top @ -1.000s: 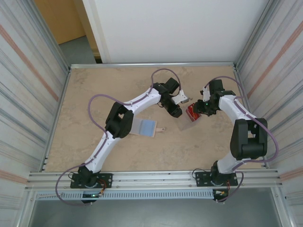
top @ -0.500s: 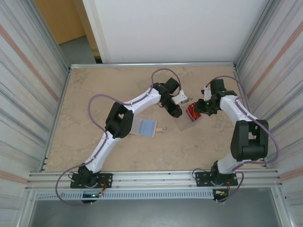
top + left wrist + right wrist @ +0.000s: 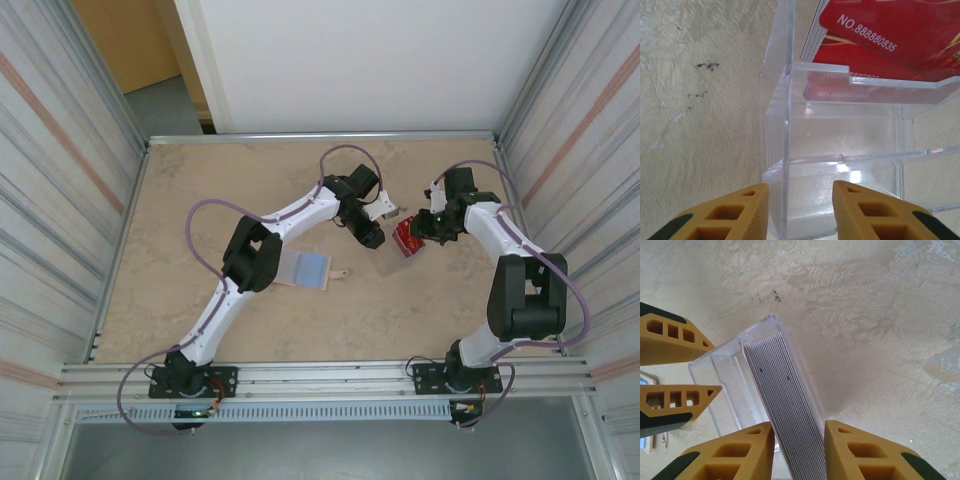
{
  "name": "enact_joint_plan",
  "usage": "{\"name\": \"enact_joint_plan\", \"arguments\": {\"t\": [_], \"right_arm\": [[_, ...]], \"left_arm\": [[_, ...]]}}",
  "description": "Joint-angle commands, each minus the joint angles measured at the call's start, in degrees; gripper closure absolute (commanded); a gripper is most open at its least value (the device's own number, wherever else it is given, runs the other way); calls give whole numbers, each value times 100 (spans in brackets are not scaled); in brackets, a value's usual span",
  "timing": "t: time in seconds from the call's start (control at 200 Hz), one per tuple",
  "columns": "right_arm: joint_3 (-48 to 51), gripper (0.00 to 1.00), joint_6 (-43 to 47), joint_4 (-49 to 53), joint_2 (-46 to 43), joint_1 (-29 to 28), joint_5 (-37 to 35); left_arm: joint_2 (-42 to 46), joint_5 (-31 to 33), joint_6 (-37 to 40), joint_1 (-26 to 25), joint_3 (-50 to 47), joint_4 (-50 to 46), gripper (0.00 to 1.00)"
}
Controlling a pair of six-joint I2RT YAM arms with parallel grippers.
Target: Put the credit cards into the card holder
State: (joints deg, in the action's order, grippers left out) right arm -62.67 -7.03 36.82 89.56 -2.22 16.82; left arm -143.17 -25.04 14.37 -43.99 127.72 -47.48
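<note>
Beige table (image 3: pixel 200 180), right of its middle: credit cards (image 3: pixel 405 238) stand in a clear case (image 3: pixel 840 130), right gripper (image 3: pixel 798 424) pinching the stack. Left gripper (image 3: pixel 800 185) straddles the case wall, can't tell if it's gripping.

Right tool (image 3: pixel 797 426) jaws drawn closer against the stack of credit cards (image 3: pixel 790 400), right arm (image 3: pixel 527 290) almost still

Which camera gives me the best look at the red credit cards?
The left wrist view: the credit cards face the lens, printed numbers readable, standing in the clear case. The right wrist view catches the stack edge-on; the top external view shows a small red patch.
</note>
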Motion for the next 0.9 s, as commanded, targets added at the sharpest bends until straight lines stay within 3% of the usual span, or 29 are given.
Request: {"name": "enact_joint_plan", "arguments": {"t": [0.0,0.892], "right_arm": [[79,70,-22,-96,-235,84,-43],[94,75,33,-47,-299,-15,-13]], "left_arm": [[-233,270,216,-104,-218,-274,63],[-266,269,253,-128,-224,-295,63]]}}
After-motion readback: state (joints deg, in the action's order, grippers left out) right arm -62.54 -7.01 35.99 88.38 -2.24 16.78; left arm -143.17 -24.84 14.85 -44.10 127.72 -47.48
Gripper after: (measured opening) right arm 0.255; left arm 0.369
